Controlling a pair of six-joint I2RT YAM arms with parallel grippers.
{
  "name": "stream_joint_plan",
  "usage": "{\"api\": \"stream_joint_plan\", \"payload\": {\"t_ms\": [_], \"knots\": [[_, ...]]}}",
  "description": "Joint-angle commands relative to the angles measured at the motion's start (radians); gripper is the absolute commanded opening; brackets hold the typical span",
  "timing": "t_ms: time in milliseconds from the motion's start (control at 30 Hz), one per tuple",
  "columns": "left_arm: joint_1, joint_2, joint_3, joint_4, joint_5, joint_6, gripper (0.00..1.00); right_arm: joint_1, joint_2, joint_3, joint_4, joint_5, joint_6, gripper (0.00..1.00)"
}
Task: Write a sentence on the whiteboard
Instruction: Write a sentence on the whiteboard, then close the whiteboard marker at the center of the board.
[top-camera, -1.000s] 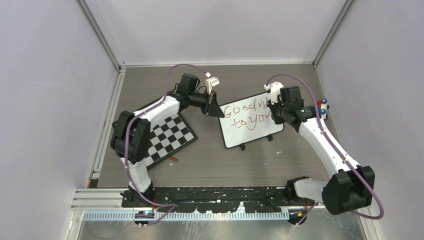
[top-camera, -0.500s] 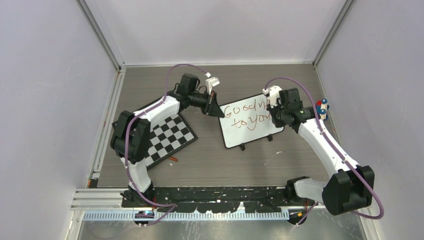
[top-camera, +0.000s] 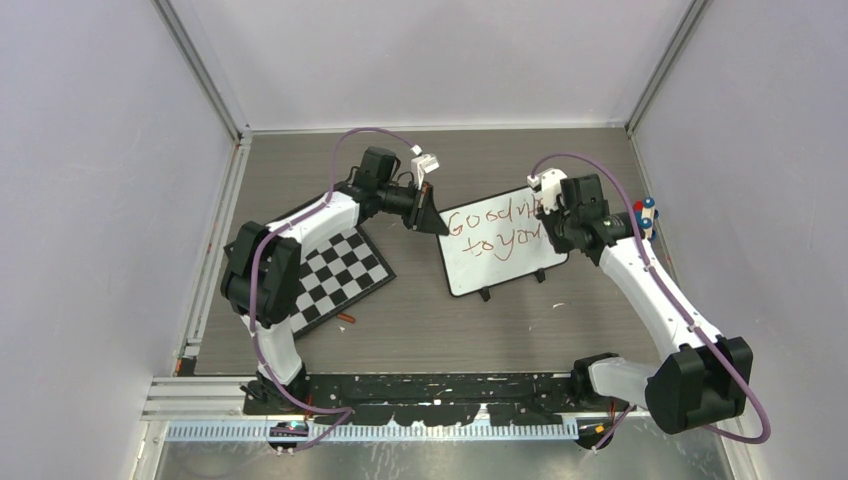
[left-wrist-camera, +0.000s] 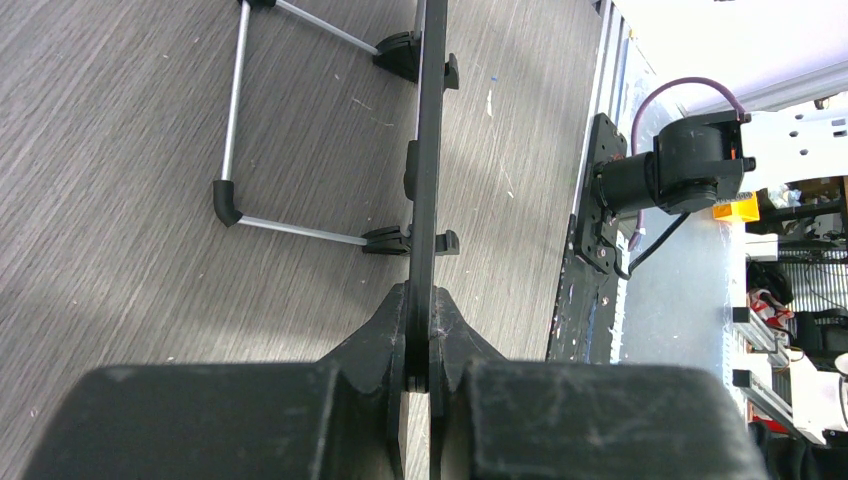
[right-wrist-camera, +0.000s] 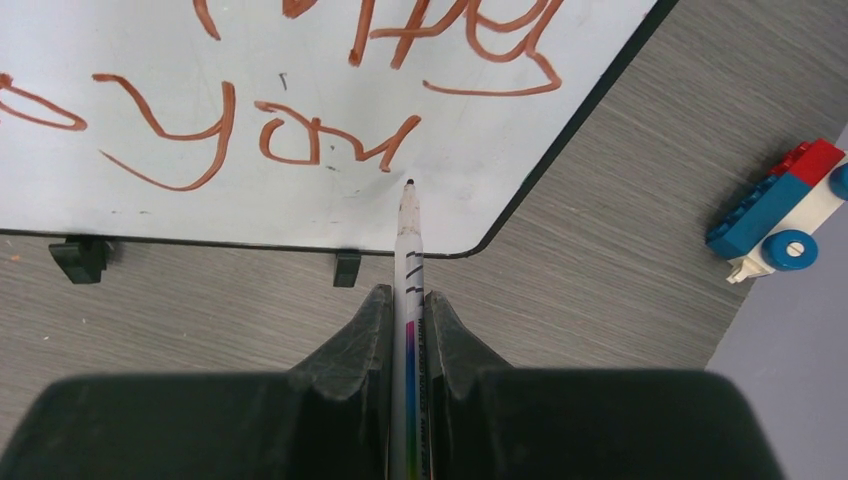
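Now | whiteboard (top-camera: 505, 266) long axis L-R | marker (right-wrist-camera: 410, 262) tip pts at board

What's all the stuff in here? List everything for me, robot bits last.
table: 1, grey wood grain, under everything
whiteboard: 1, white with black frame, propped up at mid-table
sentence: 2 lines, red-brown, on the whiteboard; the end of the top line is hidden behind the right arm
marker: 1, white barrel with dark tip, tip at the board just past the last word
checkerboard: 1, black and white, flat on the left
toy car: 1, blue, red and white bricks, at the table's right edge
orange scrap: 1, small, just in front of the checkerboard; too small to identify
left fingers: 2, black, clamped on the whiteboard's edge
right fingers: 2, black, clamped on the marker
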Motion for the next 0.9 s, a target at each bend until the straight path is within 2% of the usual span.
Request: {"api": "stream_joint_plan", "payload": {"t_ms": [0, 300, 500, 567, 600, 667, 867], "knots": [[0.002, 0.008, 0.014, -0.012, -0.026, 0.013, 0.0, 0.0, 0.008, 0.013, 0.099, 0.044, -0.001, 0.0], [0.002, 0.023, 0.021, -0.017, -0.029, 0.019, 0.0, 0.0, 0.05, -0.001, 0.126, 0.049, -0.007, 0.0], [0.002, 0.019, 0.023, -0.021, -0.029, 0.016, 0.01, 0.001, 0.013, 0.05, 0.057, 0.019, -0.008, 0.0], [0.002, 0.012, 0.03, -0.036, -0.031, 0.022, 0.13, 0.0, -0.012, 0.082, 0.011, -0.027, -0.008, 0.0], [0.002, 0.007, 0.036, -0.047, -0.03, 0.027, 0.26, 0.0, -0.026, 0.099, -0.018, -0.072, -0.008, 0.0], [0.002, -0.005, 0.048, -0.066, -0.032, 0.036, 0.43, 0.0, -0.057, 0.14, -0.087, -0.173, -0.013, 0.0], [0.024, -0.087, 0.113, -0.177, -0.031, 0.064, 0.67, 0.001, -0.1, 0.229, -0.212, -0.378, 0.026, 0.0]]}}
